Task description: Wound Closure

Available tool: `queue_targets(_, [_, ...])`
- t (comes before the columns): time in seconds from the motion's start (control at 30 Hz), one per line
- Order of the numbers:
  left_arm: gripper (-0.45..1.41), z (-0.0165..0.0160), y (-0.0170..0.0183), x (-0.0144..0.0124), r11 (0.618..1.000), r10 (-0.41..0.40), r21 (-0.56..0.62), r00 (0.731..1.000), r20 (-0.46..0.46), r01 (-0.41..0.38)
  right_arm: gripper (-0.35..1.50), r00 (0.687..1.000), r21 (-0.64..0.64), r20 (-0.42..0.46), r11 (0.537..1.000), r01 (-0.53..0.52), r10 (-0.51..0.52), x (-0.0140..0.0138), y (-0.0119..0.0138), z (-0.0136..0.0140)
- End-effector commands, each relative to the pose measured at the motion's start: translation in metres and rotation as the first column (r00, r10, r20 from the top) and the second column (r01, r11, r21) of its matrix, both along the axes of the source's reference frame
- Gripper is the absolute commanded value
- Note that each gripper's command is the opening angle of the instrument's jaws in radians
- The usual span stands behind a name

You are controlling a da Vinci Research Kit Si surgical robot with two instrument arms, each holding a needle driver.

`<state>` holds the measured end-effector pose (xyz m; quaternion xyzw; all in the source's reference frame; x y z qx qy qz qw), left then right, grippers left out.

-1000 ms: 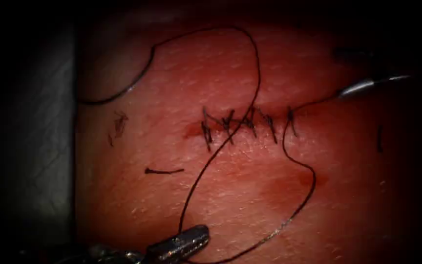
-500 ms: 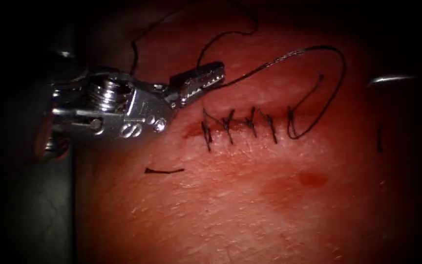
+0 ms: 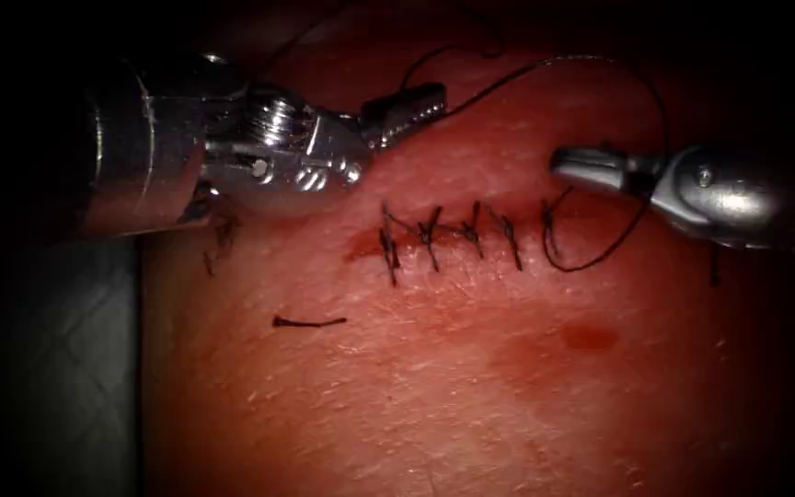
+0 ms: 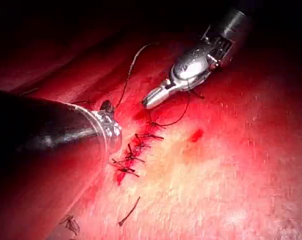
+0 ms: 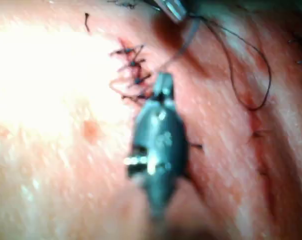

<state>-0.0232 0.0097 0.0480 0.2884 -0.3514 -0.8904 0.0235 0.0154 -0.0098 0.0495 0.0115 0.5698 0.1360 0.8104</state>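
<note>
Stitched cut [image 3: 462,235] mid-tissue [image 3: 471,387], thread [image 3: 600,262] looped off its right end

My left tool [image 3: 404,108] sits above the cut's left half, jaws clenched on the thread, which arcs over and down to the last stitch; I can't make out the needle. My right tool [image 3: 570,166] hovers just above that right end, jaws closed, holding nothing I can see. The left wrist view adds a loose cut end [image 4: 129,212] on open tissue below the cut
</note>
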Motion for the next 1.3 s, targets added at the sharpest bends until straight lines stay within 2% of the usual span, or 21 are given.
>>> queue_targets(0.03, [-0.45, 0.0011, 0.0001, -0.0007, 1.0, -0.003, -0.006, 1.0, -0.01, 0.003, -0.35, 1.0, 0.001, -0.02, 1.0, -0.008, 0.008, 0.0011, -0.0012, -0.0001])
queue_targets(0.17, [-0.45, 0.0038, 0.0004, -0.0013, 1.0, -0.012, -0.025, 0.998, -0.055, 0.01, -0.35, 0.999, -0.002, -0.052, 1.0, -0.017, 0.017, 0.0016, -0.0018, -0.0011])
queue_targets(0.3, [-0.45, 0.0083, 0.0003, -0.0025, 0.999, -0.013, -0.031, 0.993, -0.114, 0.01, -0.35, 0.996, -0.005, -0.082, 0.999, -0.035, 0.034, 0.0019, -0.0021, -0.0018])
queue_targets(0.43, [-0.45, 0.0103, -0.0007, -0.004, 0.999, -0.004, -0.047, 0.987, -0.163, -0.004, -0.35, 0.992, -0.009, -0.105, 0.998, -0.067, 0.065, 0.0023, -0.0019, -0.0021])
queue_targets(0.6, [-0.45, 0.0105, -0.0026, -0.0055, 0.998, -0.006, -0.059, 0.98, -0.199, -0.006, -0.35, 0.983, -0.005, -0.139, 0.993, -0.122, 0.12, 0.0028, -0.0007, -0.0033])
queue_targets(0.7, [-0.45, 0.0099, -0.0039, -0.0058, 0.998, 0.003, -0.064, 0.977, -0.212, -0.017, -0.21, 0.976, 0.01, -0.131, 0.984, -0.177, 0.177, 0.0028, 0.0002, -0.0037])
queue_targets(0.8, [-0.45, 0.009, -0.0054, -0.0058, 0.997, 0.01, -0.067, 0.977, -0.212, -0.025, 0.04, 0.953, 0.06, -0.131, 0.962, -0.268, 0.274, 0.0027, 0.0011, -0.0037])
queue_targets(0.83, [-0.45, 0.009, -0.0054, -0.0058, 0.997, 0.01, -0.067, 0.977, -0.212, -0.025, 0.04, 0.953, 0.06, -0.131, 0.962, -0.268, 0.274, 0.0027, 0.0011, -0.0037])
queue_targets(0.87, [-0.45, 0.0082, -0.0065, -0.0057, 0.997, 0.015, -0.069, 0.978, -0.209, -0.03, 0.14, 0.938, 0.088, -0.122, 0.945, -0.316, 0.325, 0.0027, 0.0014, -0.0034])
queue_targets(0.9, [-0.45, 0.0075, -0.0072, -0.0055, 0.997, 0.021, -0.071, 0.979, -0.204, -0.037, 0.32, 0.926, 0.119, -0.101, 0.929, -0.351, 0.363, 0.0027, 0.0016, -0.0031])
queue_targets(1.0, [-0.45, 0.0064, -0.0081, -0.0054, 0.996, 0.036, -0.073, 0.981, -0.19, -0.051, 0.54, 0.911, 0.143, -0.065, 0.907, -0.395, 0.407, 0.0031, 0.0017, -0.0025])
queue_targets(1.03, [-0.45, 0.006, -0.0084, -0.0053, 0.996, 0.038, -0.073, 0.981, -0.189, -0.052, 0.56, 0.907, 0.15, -0.053, 0.902, -0.405, 0.417, 0.0032, 0.0017, -0.0023])
queue_targets(1.17, [-0.45, 0.0047, -0.0093, -0.0048, 0.996, 0.042, -0.07, 0.981, -0.188, -0.056, 0.66, 0.883, 0.196, 0.085, 0.861, -0.469, 0.461, 0.0031, 0.0016, -0.0011])
queue_targets(1.2, [-0.45, 0.0043, -0.0096, -0.0045, 0.996, 0.043, -0.07, 0.981, -0.189, -0.057, 0.68, 0.865, 0.21, 0.132, 0.839, -0.502, 0.484, 0.0028, 0.0014, -0.0006])
queue_targets(1.3, [-0.45, 0.0038, -0.0098, -0.0039, 0.996, 0.046, -0.068, 0.981, -0.188, -0.059, 0.66, 0.848, 0.239, 0.191, 0.815, -0.528, 0.494, 0.0024, 0.001, 0.0])
